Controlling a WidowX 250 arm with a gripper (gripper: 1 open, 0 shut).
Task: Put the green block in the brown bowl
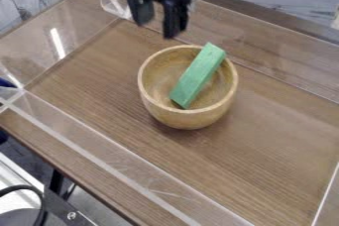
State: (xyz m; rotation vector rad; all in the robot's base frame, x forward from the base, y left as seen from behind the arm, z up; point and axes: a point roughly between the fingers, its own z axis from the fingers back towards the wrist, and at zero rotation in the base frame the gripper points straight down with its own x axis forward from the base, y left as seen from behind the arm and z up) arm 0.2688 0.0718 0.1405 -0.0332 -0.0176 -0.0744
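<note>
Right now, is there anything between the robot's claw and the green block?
No. In the camera view, the open gripper hangs above the green block, which leans in the brown bowl; nothing lies between them.

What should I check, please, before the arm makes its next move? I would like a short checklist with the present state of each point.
1. Green block is inside the brown bowl: ok; it leans with its upper end on the far rim.
2. Gripper is open and holds nothing: ok.
3. Gripper is above the bowl and apart from the block: ok.
4. Bowl stands upright on the wooden table: ok.
5. Block is stable and will not slide off the rim: cannot tell.
</note>
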